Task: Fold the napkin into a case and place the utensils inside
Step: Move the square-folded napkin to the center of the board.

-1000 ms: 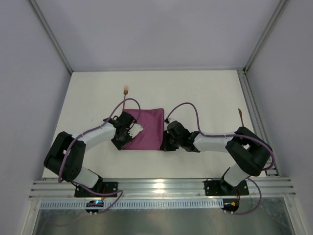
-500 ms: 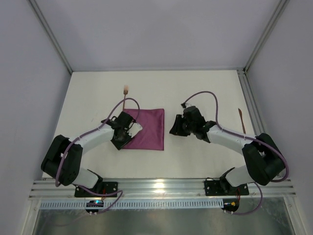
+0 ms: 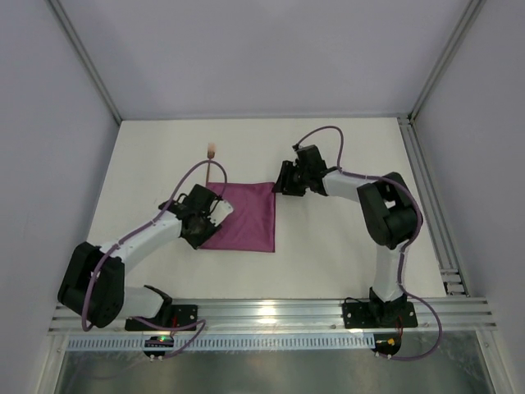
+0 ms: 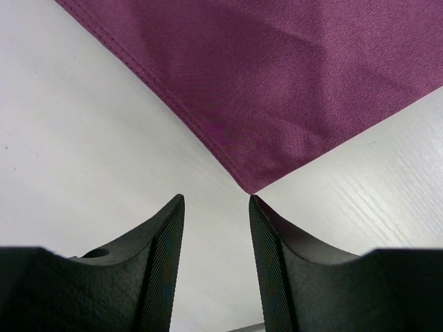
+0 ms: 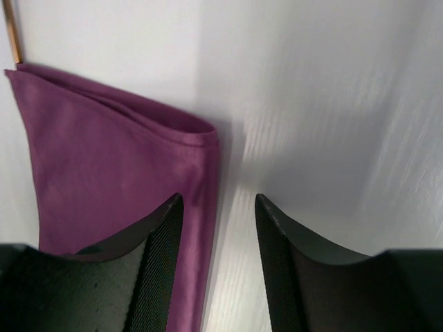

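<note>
The magenta napkin (image 3: 250, 217) lies folded flat in the middle of the white table. My left gripper (image 3: 218, 210) is at its left side; in the left wrist view it (image 4: 216, 200) is open, with a napkin (image 4: 277, 83) corner just beyond the fingertips and nothing between them. My right gripper (image 3: 281, 184) is at the napkin's far right corner; in the right wrist view it (image 5: 218, 200) is open, low over the folded edge of the napkin (image 5: 111, 159). The fork (image 3: 211, 153) lies beyond the far left corner, and its copper handle (image 5: 10, 31) shows in the right wrist view. The other utensil is hidden.
A metal rail (image 3: 262, 314) runs along the near edge and another (image 3: 426, 189) along the right side. Grey walls enclose the table on the far, left and right sides. The right arm's elbow (image 3: 392, 209) hangs over the table's right part.
My right gripper has opened and swung from the napkin's near right corner to its far right corner. The left gripper has opened wider and shifted slightly away. The napkin lies released.
</note>
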Available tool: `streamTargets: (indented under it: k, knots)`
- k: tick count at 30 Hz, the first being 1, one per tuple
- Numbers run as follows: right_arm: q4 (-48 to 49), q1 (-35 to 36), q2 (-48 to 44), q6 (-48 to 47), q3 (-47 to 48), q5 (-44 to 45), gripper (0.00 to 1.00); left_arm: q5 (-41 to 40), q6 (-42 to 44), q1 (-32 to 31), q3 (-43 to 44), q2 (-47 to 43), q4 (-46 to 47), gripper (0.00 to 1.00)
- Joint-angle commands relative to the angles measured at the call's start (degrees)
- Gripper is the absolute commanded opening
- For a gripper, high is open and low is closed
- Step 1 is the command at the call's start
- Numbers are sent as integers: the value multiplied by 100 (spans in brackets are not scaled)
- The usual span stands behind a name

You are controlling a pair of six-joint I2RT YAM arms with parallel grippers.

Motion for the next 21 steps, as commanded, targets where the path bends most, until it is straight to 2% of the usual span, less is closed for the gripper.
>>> streamTargets:
  k: [1,5,8,9,12,15,16,17,21]
  knots:
    - [118,-47,376,42,382,-137,50,-55,70,155,95,-204,-117,45]
    - [513,-56,604,287,338,-172,47,15,53,313,139,-266,-178,45]
    - [707,-56,675,402,277,-137,41,33,35,384,156,-318,-178,45]
    - [734,-64,692,472,268,-111,36,33,35,392,157,-319,-178,46]
    - [830,-65,754,543,241,-137,30,33,18,410,165,-327,-187,46]
    - [989,-73,702,622,110,-172,18,15,0,436,165,-354,-204,45]
    - [1032,-65,597,648,66,-111,7,32,0,480,165,-371,-204,46]
    - [1059,-73,526,657,-82,-76,3,41,0,498,183,-406,-222,46]
    - [1042,-205,-53,710,-671,197,3,85,9,551,306,-494,-327,46]
